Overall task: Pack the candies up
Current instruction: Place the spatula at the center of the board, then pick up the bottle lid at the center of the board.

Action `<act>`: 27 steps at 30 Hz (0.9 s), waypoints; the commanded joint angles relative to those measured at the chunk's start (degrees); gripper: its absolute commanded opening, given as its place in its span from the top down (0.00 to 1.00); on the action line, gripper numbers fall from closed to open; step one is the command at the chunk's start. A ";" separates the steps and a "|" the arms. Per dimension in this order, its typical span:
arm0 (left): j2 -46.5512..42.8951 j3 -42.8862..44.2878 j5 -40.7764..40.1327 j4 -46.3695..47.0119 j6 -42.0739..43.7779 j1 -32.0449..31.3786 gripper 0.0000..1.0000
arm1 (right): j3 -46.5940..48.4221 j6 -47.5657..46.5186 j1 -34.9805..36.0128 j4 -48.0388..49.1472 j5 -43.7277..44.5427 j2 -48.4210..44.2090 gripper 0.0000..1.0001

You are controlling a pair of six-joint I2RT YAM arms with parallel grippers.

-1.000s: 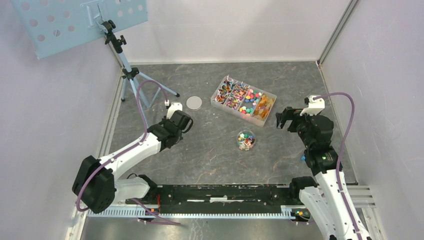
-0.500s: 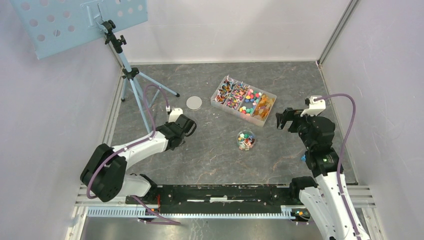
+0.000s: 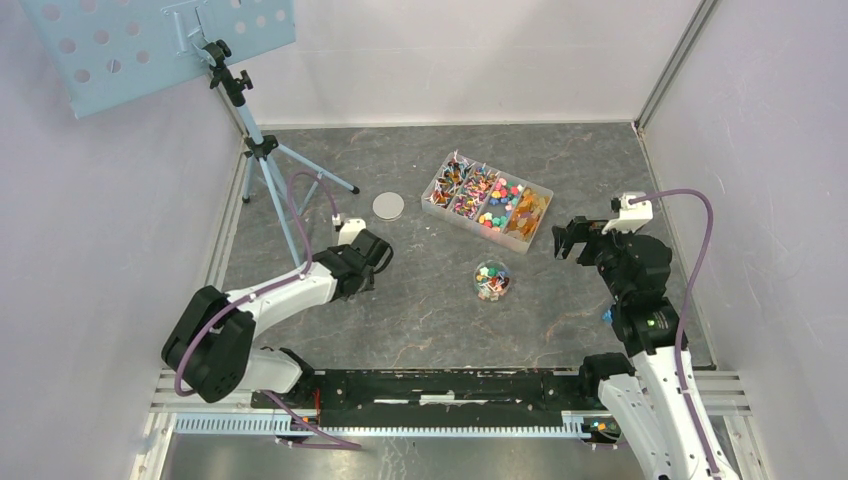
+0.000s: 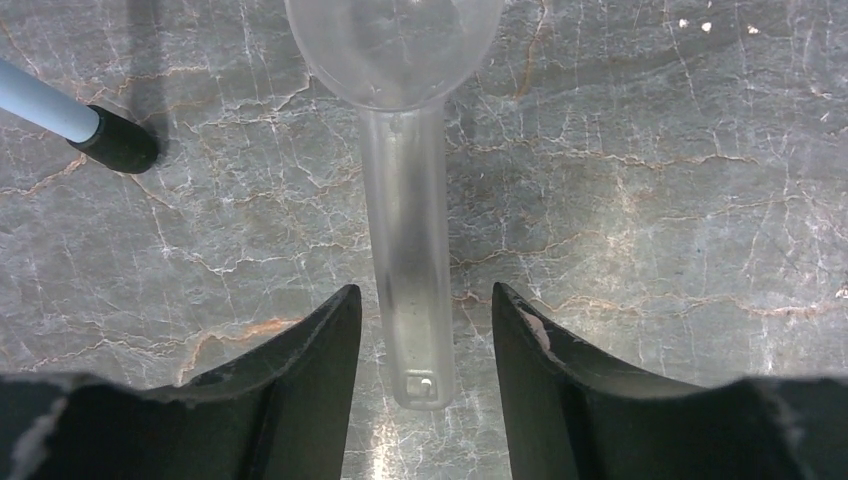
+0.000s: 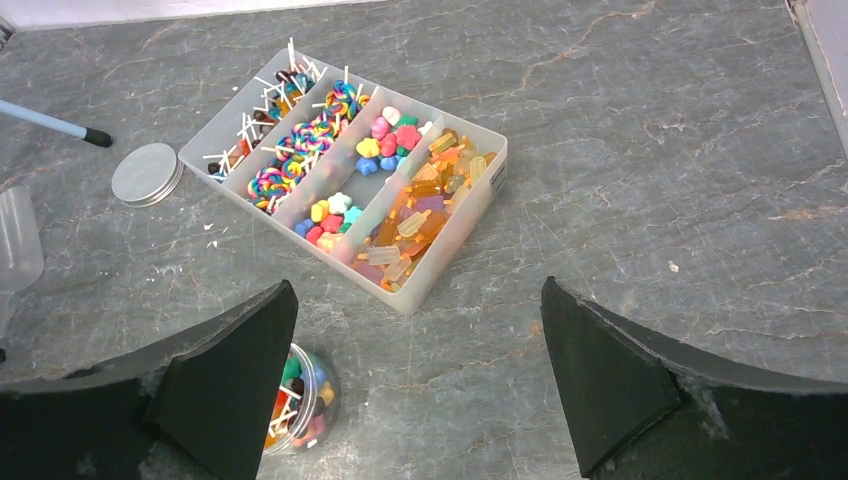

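Both sets of jaws stand parted. Left gripper (image 4: 423, 292) straddles the handle of a clear scoop (image 4: 405, 230), gaps either side, no grip. Right gripper (image 5: 417, 284) holds nothing; candies (image 5: 385, 140) lie just ahead in a divided tray (image 5: 455, 238), more in a jar (image 5: 312, 400) beside one finger.

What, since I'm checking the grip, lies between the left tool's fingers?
The handle of a clear plastic scoop; the left wrist view shows it.
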 commanded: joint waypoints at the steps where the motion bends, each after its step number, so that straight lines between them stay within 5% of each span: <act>1: -3.46 2.83 0.29 -1.25 -2.86 0.24 0.35 | 1.86 0.49 -0.22 1.30 0.08 -0.81 0.02; 6: -5.91 9.67 0.49 -5.10 2.14 0.28 0.00 | 0.65 2.41 -0.22 -0.53 -3.13 -0.49 0.02; 12: -3.56 16.77 2.74 -1.07 12.13 0.65 0.00 | -3.38 2.63 -0.22 1.34 -9.06 -2.34 0.02; 27: 29.20 45.44 18.86 0.71 22.38 10.61 0.01 | -4.24 3.67 -0.22 0.38 -10.20 -1.82 0.02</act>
